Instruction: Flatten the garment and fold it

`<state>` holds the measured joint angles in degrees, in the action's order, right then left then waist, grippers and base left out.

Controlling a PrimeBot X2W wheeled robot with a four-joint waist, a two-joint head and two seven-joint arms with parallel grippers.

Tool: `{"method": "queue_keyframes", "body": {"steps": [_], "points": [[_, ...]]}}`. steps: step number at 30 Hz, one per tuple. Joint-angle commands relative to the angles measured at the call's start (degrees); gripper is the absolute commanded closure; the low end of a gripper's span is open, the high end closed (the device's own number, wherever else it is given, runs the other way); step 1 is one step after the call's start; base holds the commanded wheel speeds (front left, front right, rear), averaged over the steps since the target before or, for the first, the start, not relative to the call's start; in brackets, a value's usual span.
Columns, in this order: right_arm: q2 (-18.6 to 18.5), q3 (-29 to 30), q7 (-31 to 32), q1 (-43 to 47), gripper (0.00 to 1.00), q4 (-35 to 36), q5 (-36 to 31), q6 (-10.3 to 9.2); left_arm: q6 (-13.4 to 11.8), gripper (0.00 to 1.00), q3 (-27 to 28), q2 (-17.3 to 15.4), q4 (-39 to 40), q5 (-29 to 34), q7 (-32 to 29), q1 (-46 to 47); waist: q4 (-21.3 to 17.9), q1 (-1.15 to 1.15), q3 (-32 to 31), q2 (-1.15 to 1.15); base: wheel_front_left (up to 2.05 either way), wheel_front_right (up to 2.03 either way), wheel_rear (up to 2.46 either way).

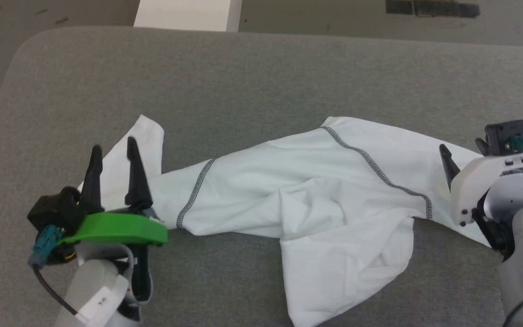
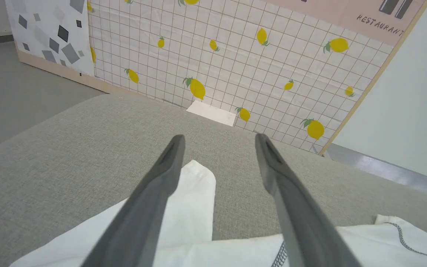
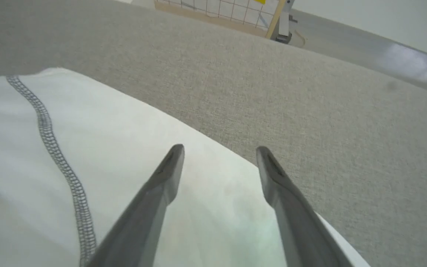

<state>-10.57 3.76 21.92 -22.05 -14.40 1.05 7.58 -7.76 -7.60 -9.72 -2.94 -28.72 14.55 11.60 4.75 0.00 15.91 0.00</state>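
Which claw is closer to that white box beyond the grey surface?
Left. The left gripper is over one sleeve of the shirt, pointing toward the white box; the right gripper is over the opposite sleeve, much farther along the grey surface.

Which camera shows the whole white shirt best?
The head view: the garment lies nearly whole, crumpled on the grey surface. The left wrist view catches a sleeve end; the right wrist view, one seamed stretch.

Grey fabric surface (image 1: 261, 68), grey floor (image 2: 13, 85), lemon-print tiled panel (image 2: 235, 55) behind, white box (image 1: 189, 13) at its foot, pale wall (image 2: 413, 111) alongside.
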Motion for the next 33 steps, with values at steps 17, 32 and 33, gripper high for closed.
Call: {"method": "queue_keyframes", "body": {"steps": [17, 32, 33], "points": [[-7.7, -0.2, 10.6, -9.3, 1.00, -11.2, 5.0, -0.09, 7.5, 0.00, 5.1, 6.5, -0.5, 10.0, 0.4, 2.4, 2.2, 0.00, 4.4, 0.00, 0.00, 0.00, 0.00], [-5.4, 2.2, -2.6, -7.6, 0.00, -9.4, 6.0, -0.09, 9.2, 0.00, 5.6, 6.8, -1.6, 11.5, 0.4, 2.5, 0.0, 0.00, 2.7, 0.00, 0.00, 0.00, 0.00], [-6.5, -1.2, -3.4, -6.8, 0.00, -8.5, 8.1, -0.09, 9.2, 0.00, 5.6, 6.8, -1.6, 11.5, 0.4, 2.5, -0.1, 0.00, 2.7, 0.00, 0.00, 0.00, 0.00]]}}
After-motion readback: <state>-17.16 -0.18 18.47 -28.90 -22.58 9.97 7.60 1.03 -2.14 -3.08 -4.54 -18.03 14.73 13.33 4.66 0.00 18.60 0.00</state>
